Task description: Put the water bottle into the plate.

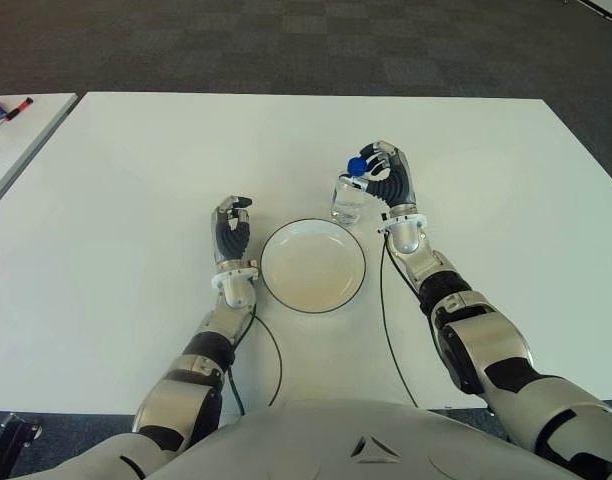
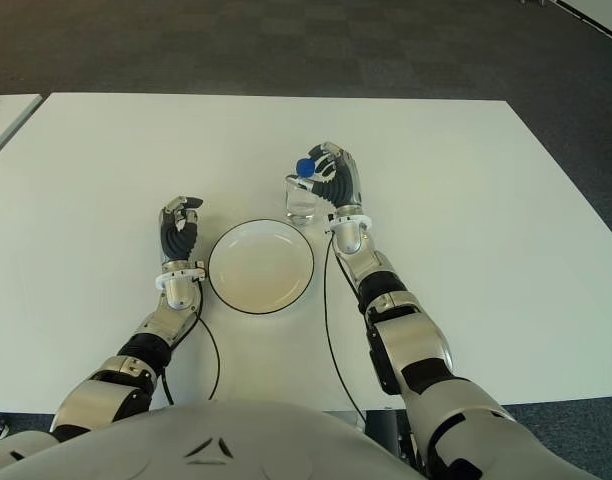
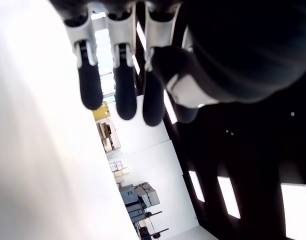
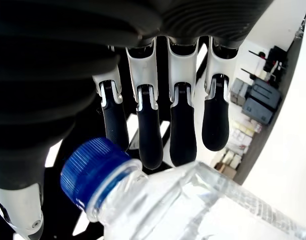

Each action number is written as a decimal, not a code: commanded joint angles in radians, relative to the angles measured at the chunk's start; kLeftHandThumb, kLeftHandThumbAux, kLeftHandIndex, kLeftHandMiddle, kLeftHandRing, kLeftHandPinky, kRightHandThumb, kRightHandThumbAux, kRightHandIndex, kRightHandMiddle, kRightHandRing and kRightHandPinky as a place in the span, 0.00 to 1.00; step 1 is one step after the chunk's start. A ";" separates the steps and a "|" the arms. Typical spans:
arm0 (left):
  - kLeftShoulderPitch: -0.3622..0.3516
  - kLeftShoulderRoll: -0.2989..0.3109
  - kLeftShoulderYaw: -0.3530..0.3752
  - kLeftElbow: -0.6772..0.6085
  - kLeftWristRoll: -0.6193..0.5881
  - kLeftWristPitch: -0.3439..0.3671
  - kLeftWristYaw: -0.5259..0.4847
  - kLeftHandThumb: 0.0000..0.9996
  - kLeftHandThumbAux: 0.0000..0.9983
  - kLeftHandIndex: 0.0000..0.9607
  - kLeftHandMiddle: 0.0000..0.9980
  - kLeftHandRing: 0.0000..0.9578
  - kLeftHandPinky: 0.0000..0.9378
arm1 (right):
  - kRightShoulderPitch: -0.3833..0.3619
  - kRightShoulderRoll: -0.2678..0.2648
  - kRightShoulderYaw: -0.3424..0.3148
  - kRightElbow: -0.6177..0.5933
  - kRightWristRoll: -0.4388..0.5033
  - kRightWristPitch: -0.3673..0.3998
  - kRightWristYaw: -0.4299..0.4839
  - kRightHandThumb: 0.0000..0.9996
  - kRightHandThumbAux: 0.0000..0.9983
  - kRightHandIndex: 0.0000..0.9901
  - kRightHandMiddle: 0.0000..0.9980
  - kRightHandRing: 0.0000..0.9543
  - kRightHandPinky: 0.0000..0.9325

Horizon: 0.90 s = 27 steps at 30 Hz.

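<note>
The bottle [image 1: 350, 198], clear with a blue cap [image 1: 357, 166], stands upright on the white table [image 1: 126, 180], just beyond the plate's [image 1: 313, 265] far right rim and outside it. The right hand [image 1: 386, 178] is at the bottle's right side, fingers [image 4: 183, 130] curled around its upper part by the cap; whether they press on it I cannot tell. The plate holds nothing. The left hand [image 1: 231, 232] shows just left of the plate, fingers loosely bent and holding nothing. On a second table [image 1: 16, 140] at far left lie small items [image 1: 8, 108].
</note>
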<state>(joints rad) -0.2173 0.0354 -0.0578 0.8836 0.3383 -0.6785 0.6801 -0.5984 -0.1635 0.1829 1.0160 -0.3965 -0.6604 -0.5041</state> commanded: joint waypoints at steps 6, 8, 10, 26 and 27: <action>0.025 -0.004 0.000 0.020 -0.018 -0.003 -0.032 0.84 0.67 0.47 0.43 0.42 0.45 | 0.041 -0.007 -0.004 -0.075 -0.004 -0.019 0.004 0.83 0.69 0.40 0.50 0.59 0.61; 0.026 -0.004 -0.001 0.018 -0.017 -0.003 -0.030 0.84 0.67 0.48 0.43 0.42 0.45 | 0.047 -0.009 -0.006 -0.096 -0.001 -0.019 0.010 0.83 0.69 0.40 0.50 0.59 0.61; 0.026 -0.003 -0.003 0.016 -0.013 -0.002 -0.026 0.84 0.67 0.48 0.43 0.42 0.44 | 0.055 -0.010 -0.012 -0.120 0.006 -0.021 0.017 0.83 0.69 0.40 0.50 0.59 0.61; 0.027 -0.011 0.003 0.017 -0.035 -0.014 -0.042 0.84 0.67 0.47 0.44 0.44 0.46 | 0.096 -0.001 -0.044 -0.233 0.033 -0.023 0.058 0.84 0.68 0.41 0.49 0.58 0.60; 0.027 -0.011 0.003 0.017 -0.035 -0.014 -0.042 0.84 0.67 0.46 0.44 0.44 0.46 | 0.098 0.000 -0.046 -0.239 0.035 -0.019 0.063 0.84 0.68 0.41 0.49 0.58 0.60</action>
<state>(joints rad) -0.2160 0.0331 -0.0552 0.8821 0.3112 -0.6891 0.6545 -0.5162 -0.1713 0.1442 0.7923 -0.3744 -0.6852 -0.4558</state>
